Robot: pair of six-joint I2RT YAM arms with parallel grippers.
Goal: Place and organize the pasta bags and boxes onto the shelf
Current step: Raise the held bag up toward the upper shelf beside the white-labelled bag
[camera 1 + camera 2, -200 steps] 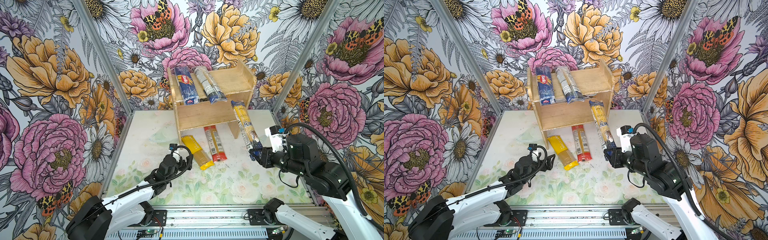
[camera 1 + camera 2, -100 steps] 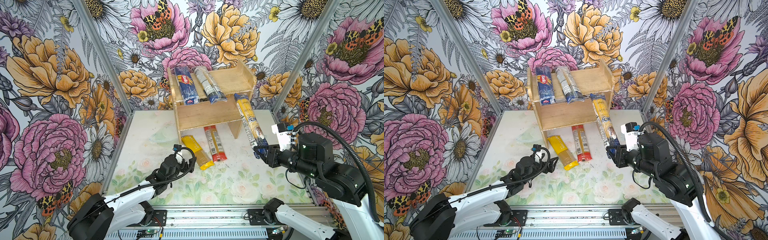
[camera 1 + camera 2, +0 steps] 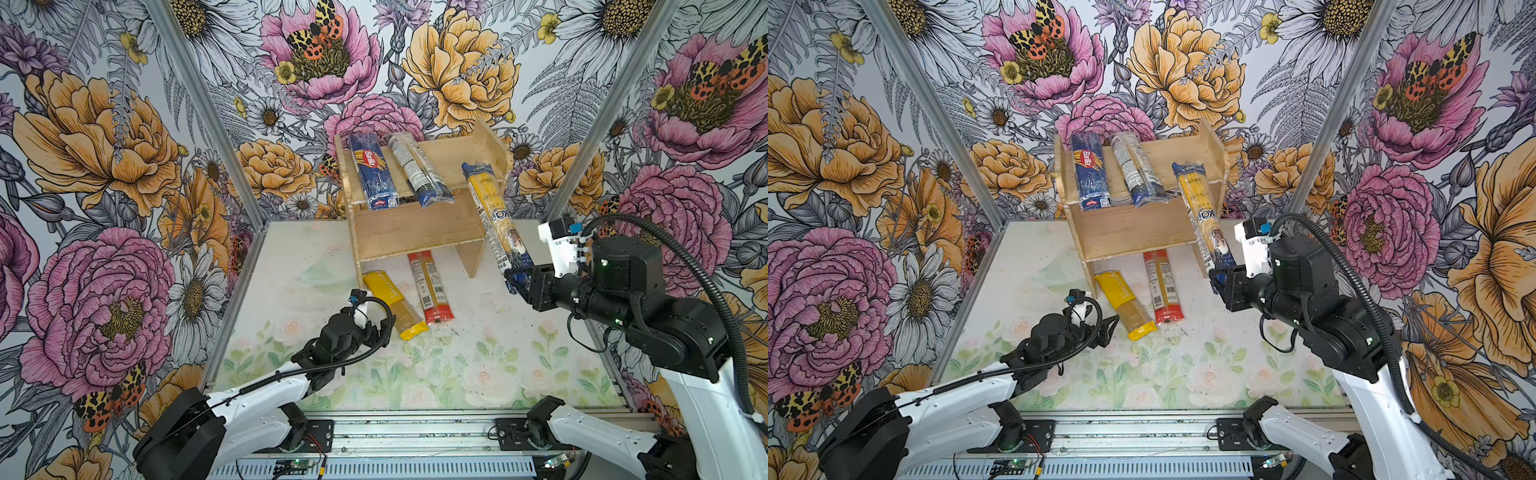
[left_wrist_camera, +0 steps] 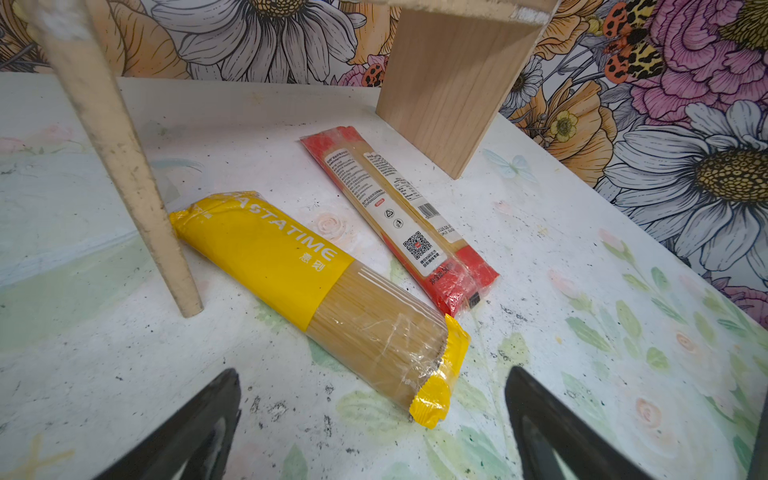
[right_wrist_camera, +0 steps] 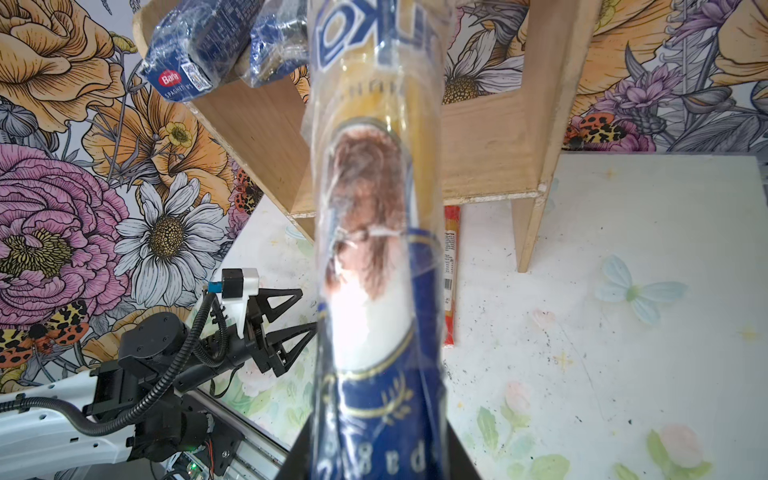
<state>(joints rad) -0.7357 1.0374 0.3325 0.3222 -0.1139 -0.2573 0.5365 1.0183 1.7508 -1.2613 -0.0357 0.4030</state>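
- The left pincer (image 3: pixel 1109 330) is low over the table (image 3: pixel 478 353), its jaws spread wide with nothing between them; in a top view its wrist and cable cover part of it
- In the left wrist view only the two dark fingertips (image 4: pixel 199 419) show, cut off by the picture's edge, and they stop short of the packs
- The yellow-ended pack (image 4: pixel 316 291) lies flat on the table just ahead of that pincer, its far end beside the shelf's left side panel
- The red-ended pack (image 4: pixel 399 216) lies flat just beside it; in both top views its far end runs under the shelf (image 3: pixel 415 232) and is hidden
- The space beneath the shelf's boards is mostly out of sight from above
- On the shelf's top board the dark blue pack (image 3: pixel 371 172) lies at the left, with the clear pack with the white label (image 3: pixel 417 170) just to its right, slightly slanted
- The yellow-and-blue pack (image 3: pixel 494 216) is off the table and tilted, its upper end at the shelf's right side panel; whether it touches the wood is unclear
- The right pincer (image 3: pixel 517 282) is clamped on that pack's lower blue end
- In the right wrist view the pack fills the middle, blurred, hiding the fingers; its lower end is cut off
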